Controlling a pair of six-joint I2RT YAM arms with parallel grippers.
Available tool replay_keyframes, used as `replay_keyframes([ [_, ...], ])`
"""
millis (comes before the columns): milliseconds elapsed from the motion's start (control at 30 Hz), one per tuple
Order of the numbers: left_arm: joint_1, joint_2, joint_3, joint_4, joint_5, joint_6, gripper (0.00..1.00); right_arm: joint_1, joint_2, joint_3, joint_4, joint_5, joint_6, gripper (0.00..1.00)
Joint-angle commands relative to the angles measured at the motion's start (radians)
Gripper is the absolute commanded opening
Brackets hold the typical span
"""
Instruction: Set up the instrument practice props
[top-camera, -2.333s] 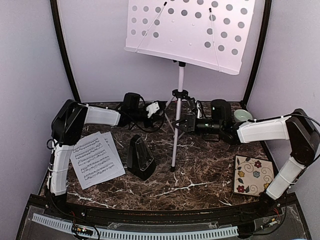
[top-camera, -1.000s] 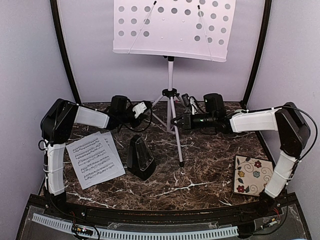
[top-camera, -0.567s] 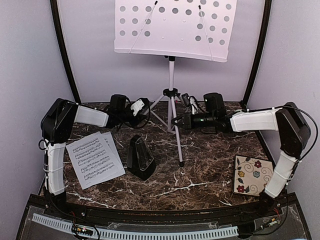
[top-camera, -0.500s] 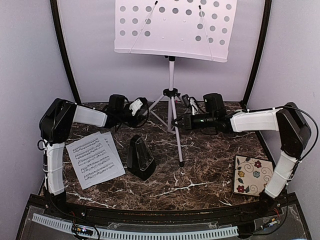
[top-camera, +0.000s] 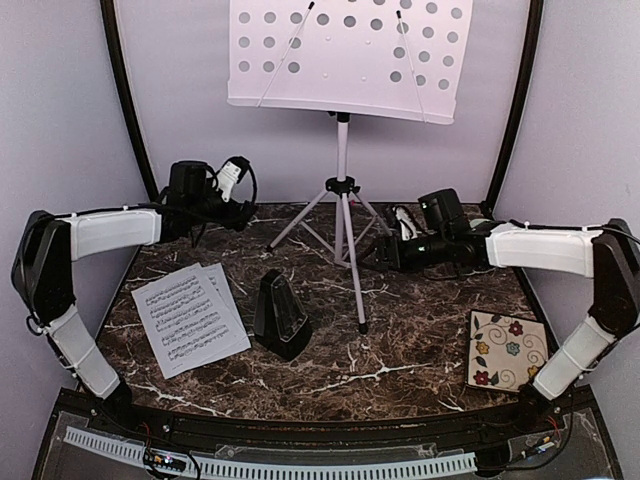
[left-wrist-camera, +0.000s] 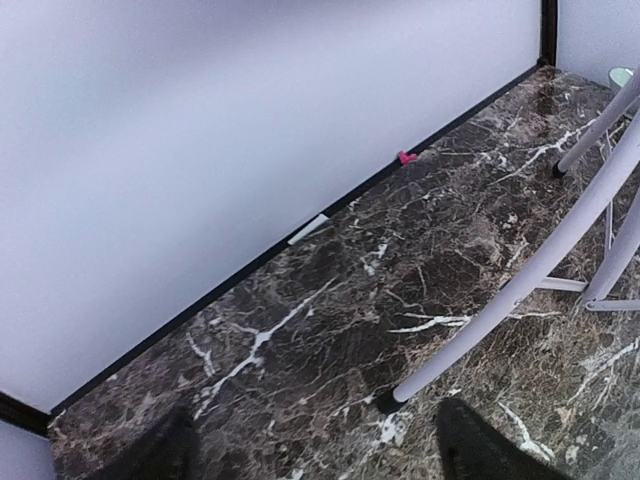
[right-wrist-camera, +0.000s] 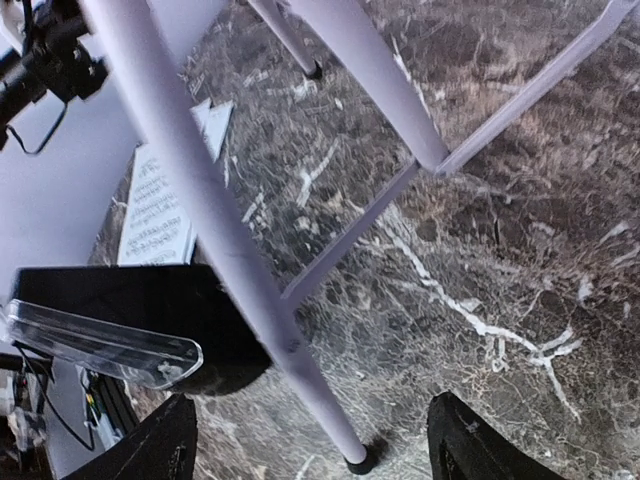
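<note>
The white music stand stands upright at the back middle, its hole-dotted desk (top-camera: 345, 60) on a silver pole (top-camera: 342, 150) over a spread tripod. Two printed music sheets (top-camera: 188, 318) lie flat at front left, with the black pyramid metronome (top-camera: 281, 315) just to their right. My left gripper (top-camera: 238, 200) hangs open, left of the tripod and clear of it. In the left wrist view, one tripod leg (left-wrist-camera: 500, 300) ends ahead of the open gripper (left-wrist-camera: 320, 460). My right gripper (top-camera: 385, 250) is open beside the right leg. In the right wrist view, a leg's foot (right-wrist-camera: 360, 462) lies between the spread fingertips (right-wrist-camera: 480, 445), untouched.
A floral-patterned tile (top-camera: 508, 350) lies at front right. The rim of a pale green bowl (left-wrist-camera: 625, 75) shows at the back right corner. Lilac walls with black corner posts (top-camera: 130, 110) enclose the marble table (top-camera: 420, 330). The right wrist view also shows the metronome (right-wrist-camera: 130, 310) and the sheets (right-wrist-camera: 160, 200).
Both grippers have opened and let go of the tripod legs. The left arm has drawn back left and upward, the right arm slightly to the right. The stand stays upright.
</note>
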Motion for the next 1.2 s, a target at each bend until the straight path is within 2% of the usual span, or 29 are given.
replay_keyframes([
  [0, 0.007, -0.167, -0.038, -0.227, -0.105, -0.173, 0.95, 0.005, -0.144, -0.012, -0.018, 0.136, -0.003, 0.89],
  [67, 0.011, -0.237, -0.062, -0.294, -0.098, -0.286, 0.99, 0.005, -0.199, -0.025, -0.028, 0.203, -0.006, 0.98],
  [133, 0.023, -0.288, -0.065, -0.385, -0.102, -0.472, 0.99, 0.004, -0.252, -0.051, -0.023, 0.267, -0.006, 1.0],
  [200, 0.035, -0.303, -0.033, -0.533, -0.052, -0.575, 0.99, 0.002, -0.298, -0.083, -0.008, 0.311, -0.005, 1.0],
  [367, 0.036, -0.414, -0.07, -0.807, -0.07, -0.752, 0.99, -0.011, -0.368, -0.161, 0.059, 0.382, 0.07, 1.0],
  [433, 0.04, -0.501, -0.139, -0.883, -0.133, -0.805, 0.99, -0.015, -0.391, -0.202, 0.1, 0.352, 0.065, 1.0],
  [500, 0.068, -0.591, -0.197, -0.936, -0.111, -0.829, 0.99, -0.019, -0.397, -0.232, 0.131, 0.307, 0.053, 1.0],
  [600, 0.142, -0.662, -0.279, -0.981, -0.026, -0.854, 0.99, -0.019, -0.349, -0.206, 0.105, 0.233, 0.044, 1.0],
  [767, 0.31, -0.64, -0.35, -1.016, 0.068, -0.849, 0.98, -0.002, -0.26, -0.144, 0.043, 0.166, 0.052, 1.0],
  [867, 0.406, -0.62, -0.361, -0.984, 0.128, -0.824, 0.95, 0.015, -0.255, -0.123, 0.036, 0.133, 0.03, 1.0],
  [967, 0.442, -0.599, -0.376, -0.93, 0.151, -0.814, 0.94, 0.038, -0.248, -0.092, 0.012, 0.097, -0.002, 1.0],
  [1067, 0.534, -0.594, -0.435, -0.843, 0.238, -0.82, 0.92, 0.08, -0.223, -0.027, -0.054, 0.102, -0.043, 1.0],
  [1167, 0.601, -0.587, -0.465, -0.775, 0.26, -0.811, 0.9, 0.122, -0.201, 0.024, -0.1, 0.117, -0.063, 1.0],
])
